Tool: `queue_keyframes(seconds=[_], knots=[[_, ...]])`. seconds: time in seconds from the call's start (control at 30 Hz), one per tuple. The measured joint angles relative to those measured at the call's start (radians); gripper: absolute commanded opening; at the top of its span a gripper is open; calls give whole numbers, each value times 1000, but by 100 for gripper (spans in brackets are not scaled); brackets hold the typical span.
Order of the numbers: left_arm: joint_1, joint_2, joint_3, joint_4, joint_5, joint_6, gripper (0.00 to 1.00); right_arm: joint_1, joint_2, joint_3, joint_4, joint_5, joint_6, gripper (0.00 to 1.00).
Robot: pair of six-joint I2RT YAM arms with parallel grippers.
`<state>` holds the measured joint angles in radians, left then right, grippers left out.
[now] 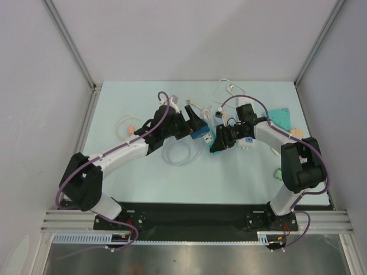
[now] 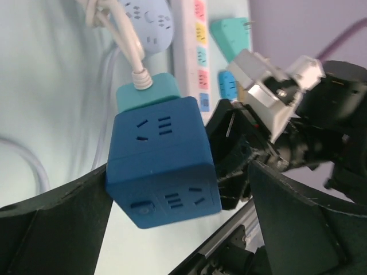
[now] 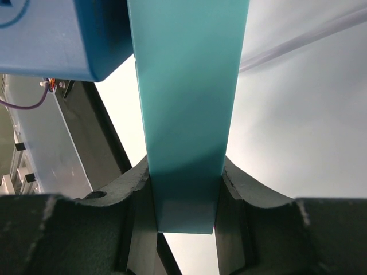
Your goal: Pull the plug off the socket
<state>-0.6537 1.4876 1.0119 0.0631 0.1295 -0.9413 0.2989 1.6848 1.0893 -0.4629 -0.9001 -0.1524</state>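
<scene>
Right gripper (image 3: 184,189): clenched on the teal socket (image 3: 186,103), whose flat sides are pinched between both fingers.
Left gripper (image 2: 178,189): spread wide around the blue plug (image 2: 163,166) with nothing grasped. One finger is seen at the cube's lower left edge, and the other stands apart from it.
Plug: judged to be seated in the socket, at the face turned away from the left wrist camera. A white cord (image 2: 129,46) leaves the socket toward the back of the table (image 1: 246,177).
Socket: found mid-table in the right gripper. Whether it rests on the table or is lifted cannot be told.
Risk, socket dragged: if the plug is pulled while the socket is unclamped, the socket is likely to be carried along and no separation is gained.
Risk, slip: the plug's faces look smooth, so the pinch may slide off under a hard pull, more so if the pull is angled rather than straight out.
Risk, jam: a skewed pull may bind the pins in their slots.
Risk, cord: the cord runs beside a power strip (image 2: 198,51) and other leads, so a snag may be caused once the socket is drawn away.
Risk, collision: the two grippers are crowded closely, and contact between them is possible if the left one is closed carelessly.
</scene>
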Motion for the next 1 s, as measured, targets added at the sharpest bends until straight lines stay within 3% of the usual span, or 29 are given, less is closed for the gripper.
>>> queue_keyframes(seconds=[0.07, 0.17, 0.27, 0.3, 0.43, 0.67, 1.0], knots=[[-21, 40, 59, -74, -42, -7, 93, 0, 0, 0, 0, 1, 0, 0], [-45, 82, 126, -153, -103, -14, 77, -1, 0, 0, -1, 3, 0, 0], [-52, 105, 159, -201, -146, -31, 23, -4, -3, 1, -1, 16, 1, 0], [-55, 108, 166, -203, -151, -35, 0, -4, -3, 1, 4, 21, 2, 0], [-59, 109, 164, -178, -161, -4, 0, -1, -10, 1, 21, 51, 24, 0], [-23, 34, 11, 35, -115, 41, 0, 36, -66, -17, 81, 181, 84, 0], [142, -67, -116, 118, 208, 60, 0, -56, -77, -29, 147, 396, 205, 0]])
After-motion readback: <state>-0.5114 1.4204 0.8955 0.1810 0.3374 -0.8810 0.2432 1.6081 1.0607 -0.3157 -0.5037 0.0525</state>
